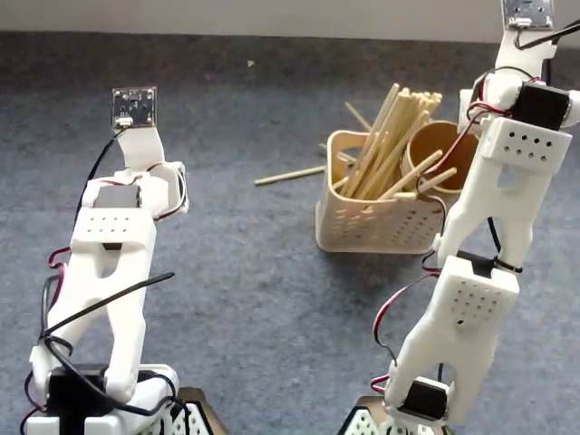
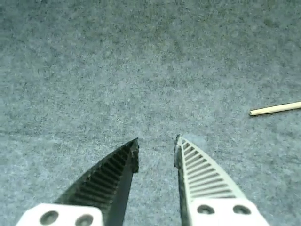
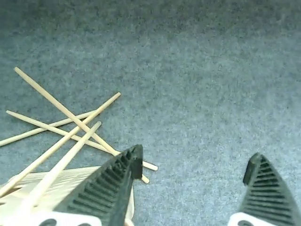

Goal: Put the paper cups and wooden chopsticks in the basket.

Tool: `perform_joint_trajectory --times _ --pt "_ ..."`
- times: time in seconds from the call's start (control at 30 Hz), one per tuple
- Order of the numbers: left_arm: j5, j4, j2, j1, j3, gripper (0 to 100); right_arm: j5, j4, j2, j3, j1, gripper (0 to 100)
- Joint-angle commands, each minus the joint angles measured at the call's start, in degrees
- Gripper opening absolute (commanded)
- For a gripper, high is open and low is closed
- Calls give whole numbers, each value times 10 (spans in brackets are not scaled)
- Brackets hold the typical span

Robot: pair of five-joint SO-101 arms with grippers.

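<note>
A grey-blue carpet covers the table as seen in the high view; its pile is short and flecked with lighter and darker fibres; it lies flat, with no fold or seam to be seen. In the left wrist view the same carpet shows a fine mottled grain; so too in the right wrist view. Along the far edge in the high view runs a pale band, meeting the carpet in a straight line; whether wall or floor cannot be told.

White arm shells, dotted holes, black servos, red-black cables; left gripper one black ribbed finger, one white; right gripper both black.
</note>
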Motion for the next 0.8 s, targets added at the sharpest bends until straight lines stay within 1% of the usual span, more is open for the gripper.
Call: perform_joint_trajectory --times 0.0,0.2,0.33,0.43,0.67,0.73,0.77 --pt "-4 -9 -15 0 -4 155 6 9 1 23 7 336" --pt "-4 -10 -15 0 -4 155 6 7 39 135 -7 336" --pt "-4 -10 -15 1 -3 155 4 6 56 121 -11 336" --pt "-4 -10 -15 1 -3 155 4 6 56 45 -11 336" --pt "-4 -10 -14 2 -3 155 1 9 54 -225 -8 336" --pt "-4 -10 -14 2 -3 155 -22 10 36 -263 -7 336" --pt "-4 -10 -14 2 -3 155 -30 10 15 -251 -6 336"
